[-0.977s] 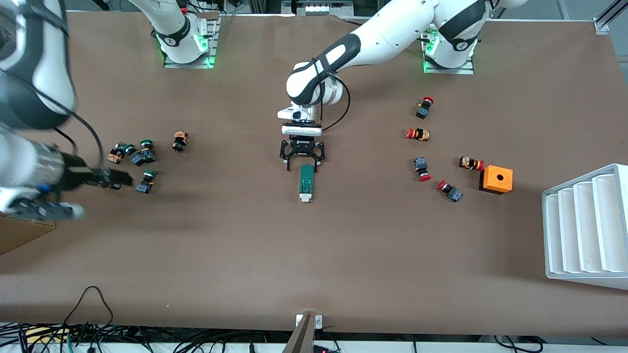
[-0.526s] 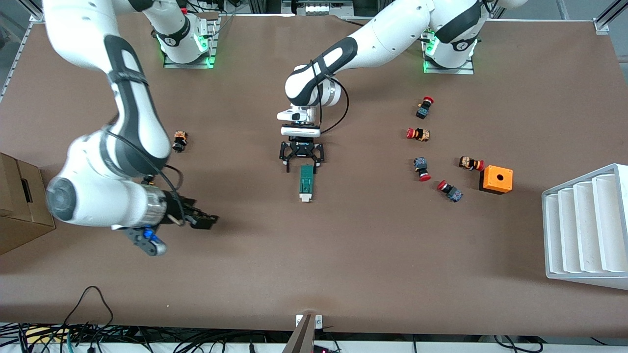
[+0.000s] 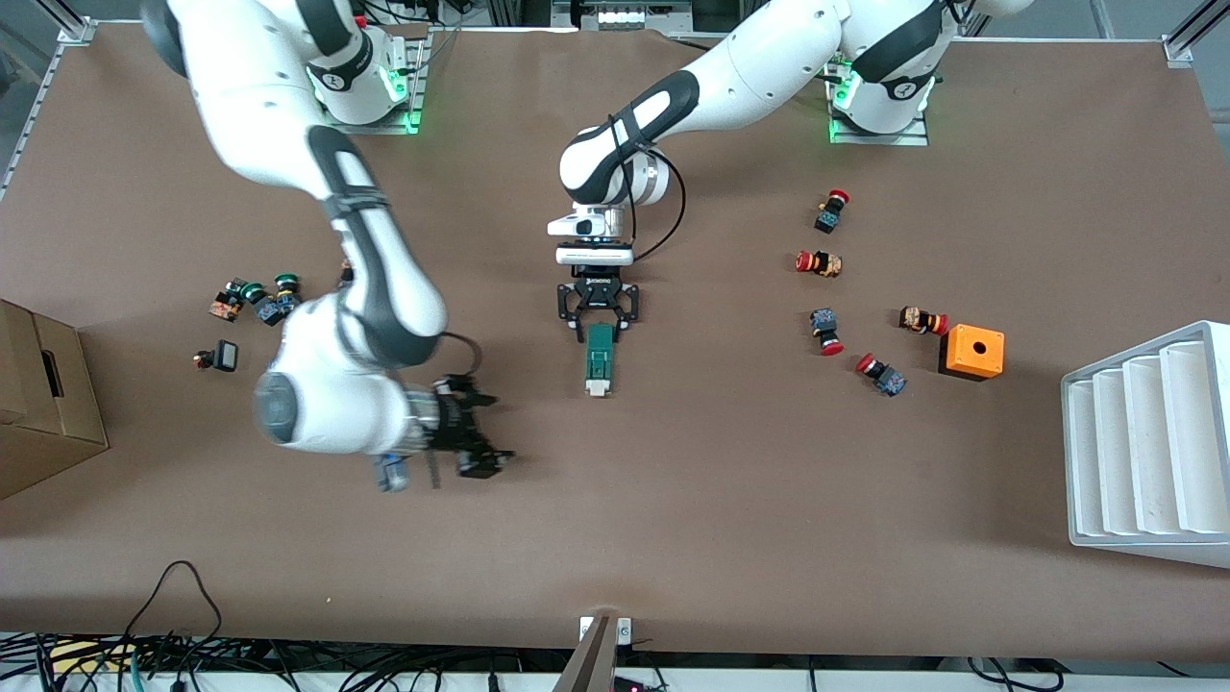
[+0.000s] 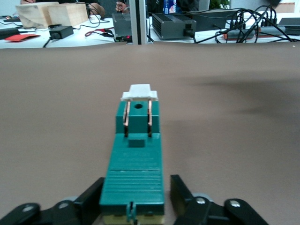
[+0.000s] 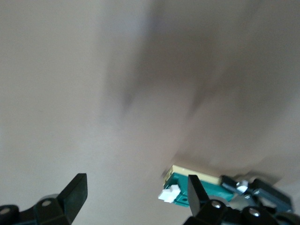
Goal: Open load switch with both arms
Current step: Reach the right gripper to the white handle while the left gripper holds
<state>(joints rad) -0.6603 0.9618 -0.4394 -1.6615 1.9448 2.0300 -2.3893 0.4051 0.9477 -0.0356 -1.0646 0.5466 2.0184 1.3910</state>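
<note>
The load switch [image 3: 601,361] lies mid-table, its lever end nearer the front camera, with the left gripper [image 3: 600,327] closing on its end toward the arm bases. The right gripper [image 3: 478,434] hangs with fingers apart over bare table, toward the right arm's end from the switch. Red buttons [image 3: 826,330] and a box [image 3: 972,352] lie toward the left arm's end, green buttons [image 3: 261,300] toward the right arm's end.

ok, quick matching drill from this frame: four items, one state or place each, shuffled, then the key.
1. left gripper
2. right gripper
3. load switch
4. orange box

A. open, empty, above bare table
B. toward the left arm's end, hole on top
C. closing on the switch's end
D. flat at table centre, white lever nearest the front camera

Pairs: 1-C, 2-A, 3-D, 4-B
</note>
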